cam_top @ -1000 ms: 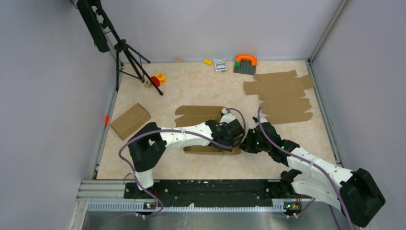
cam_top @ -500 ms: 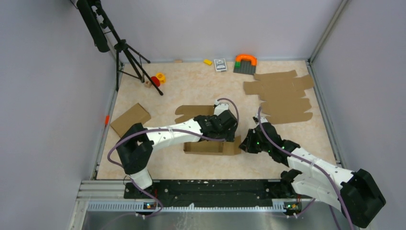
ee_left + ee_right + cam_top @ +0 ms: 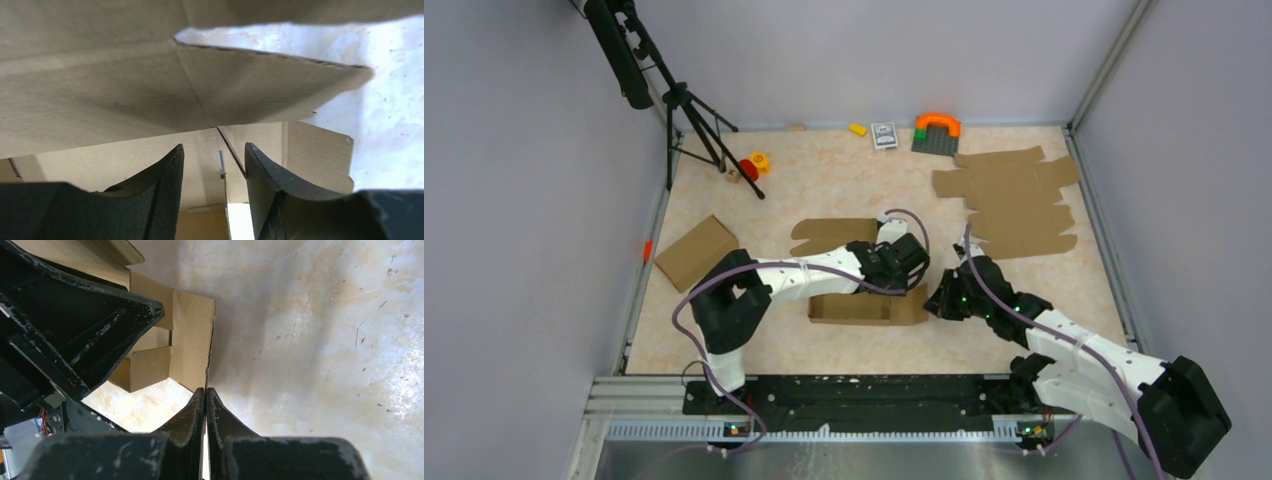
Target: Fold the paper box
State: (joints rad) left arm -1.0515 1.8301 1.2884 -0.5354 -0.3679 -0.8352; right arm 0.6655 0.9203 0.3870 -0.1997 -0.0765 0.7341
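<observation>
imo the paper box [image 3: 854,308] looks light n thin, stiff only btwn creases, so grab a flap edge. Left hand [image 3: 212,150] apart, right hand [image 3: 206,390] pinched together.

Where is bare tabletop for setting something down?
Bare: far centre, between the red and yellow toys and the cardboard pile; between the paper box and the near edge. Crowded at its right end: left gripper, right gripper.

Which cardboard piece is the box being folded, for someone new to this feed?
On the table, look dead centre. The paper box sits there, partly folded with one wall raised, unlike the flat sheet pile far right and the closed box left.
</observation>
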